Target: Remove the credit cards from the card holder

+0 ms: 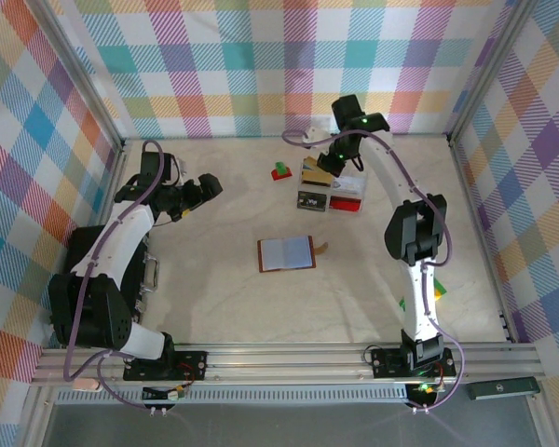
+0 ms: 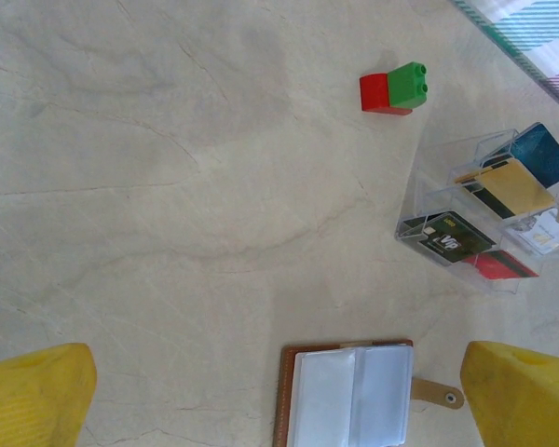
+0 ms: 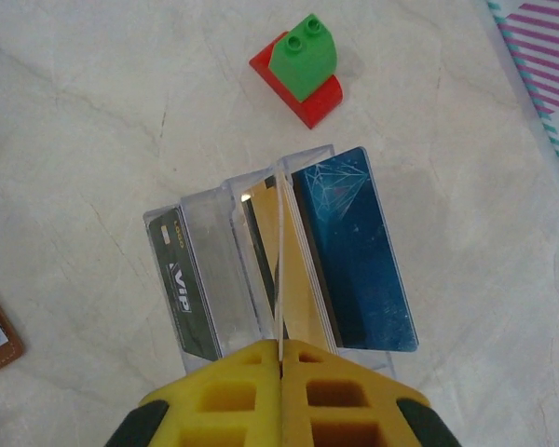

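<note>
The card holder (image 1: 286, 252) lay open mid-table, nearer the wide-spread left gripper (image 1: 205, 185); the right gripper (image 3: 280, 368), pressed together, was poised over the clear compartment box (image 3: 261, 270).

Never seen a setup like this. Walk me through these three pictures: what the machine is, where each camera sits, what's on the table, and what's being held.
Two robot arms are bolted at the table's near edge. The overhead view looks down on both; the other two come from cameras on each wrist. The card holder lies open mid-table, its clear pockets looking empty. Farther back stand a clear plastic box with cards upright in its slots, and a red-and-green toy block. The right tool has its yellow pads pressed together on a thin card held above the box. The left tool is open, holding nothing, to the left of the card holder.
</note>
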